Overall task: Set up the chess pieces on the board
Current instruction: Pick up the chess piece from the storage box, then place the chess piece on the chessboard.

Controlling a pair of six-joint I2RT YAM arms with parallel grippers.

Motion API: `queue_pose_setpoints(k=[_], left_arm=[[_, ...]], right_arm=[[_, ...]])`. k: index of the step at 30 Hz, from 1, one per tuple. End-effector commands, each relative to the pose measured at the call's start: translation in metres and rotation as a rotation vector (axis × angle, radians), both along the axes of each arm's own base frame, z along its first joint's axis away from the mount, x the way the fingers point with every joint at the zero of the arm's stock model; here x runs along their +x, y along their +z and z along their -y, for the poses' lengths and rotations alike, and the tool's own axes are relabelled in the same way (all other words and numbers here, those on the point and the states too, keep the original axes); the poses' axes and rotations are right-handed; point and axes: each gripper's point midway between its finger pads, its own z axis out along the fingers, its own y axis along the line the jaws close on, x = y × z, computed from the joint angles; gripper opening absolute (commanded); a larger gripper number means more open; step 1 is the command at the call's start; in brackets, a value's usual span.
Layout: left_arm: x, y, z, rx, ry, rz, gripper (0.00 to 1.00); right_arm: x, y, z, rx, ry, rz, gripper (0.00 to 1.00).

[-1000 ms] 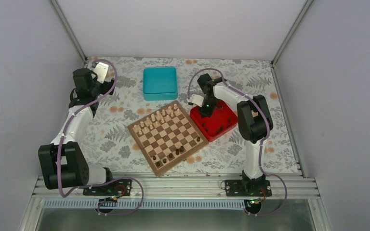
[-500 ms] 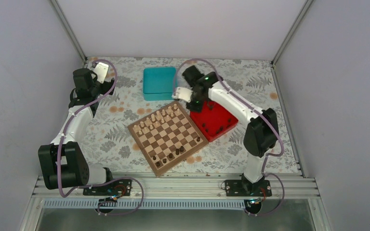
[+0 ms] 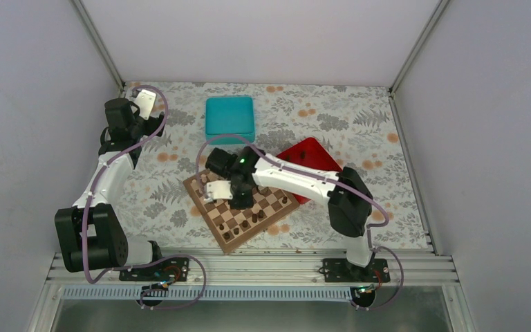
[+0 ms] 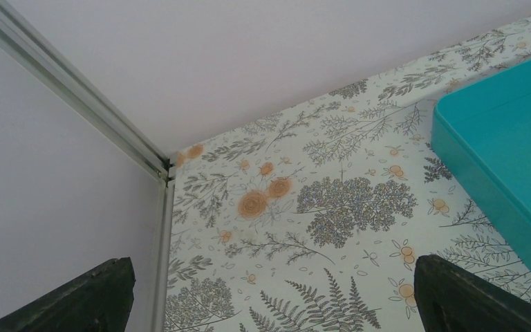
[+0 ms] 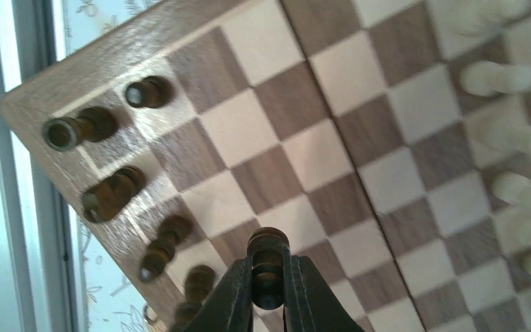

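The board (image 3: 271, 200) lies mid-table, partly under my right arm. My right gripper (image 3: 242, 200) hangs over its near half. In the right wrist view it (image 5: 268, 287) is shut on a dark chess piece (image 5: 268, 243), held above the squares of the board (image 5: 276, 97) close to the edge row. Several dark chess pieces (image 5: 114, 194) stand along that near edge (image 3: 240, 227). Pale pieces (image 5: 498, 76) fill the far rows. My left gripper (image 3: 145, 102) is off at the far left corner, open (image 4: 276, 308) over bare cloth with nothing between its fingers.
A teal box (image 3: 229, 119) sits beyond the board and shows at the right of the left wrist view (image 4: 505, 152). A red tray (image 3: 311, 155) lies right of the board, partly behind my right forearm. Grey walls and metal rails close in the table.
My right arm has swung from the red tray leftward and toward me, ending over the board's near half with the dark piece in its grip. The left arm has not moved.
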Motion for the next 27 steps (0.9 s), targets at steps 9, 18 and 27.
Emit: queue_pose_setpoints(k=[9, 18, 27], left_arm=[[0.0, 0.006, -0.002, -0.003, 0.003, 0.025, 1.0], [0.0, 0.006, -0.002, -0.004, 0.001, 0.025, 1.0], [0.0, 0.006, -0.002, -0.004, 0.0, 0.024, 1.0]], right_arm=[[-0.05, -0.041, -0.017, -0.059, 0.102, -0.091, 0.08], [-0.06, -0.056, -0.021, -0.068, 0.121, -0.111, 0.09], [-0.059, -0.059, -0.027, -0.063, 0.123, -0.108, 0.09]])
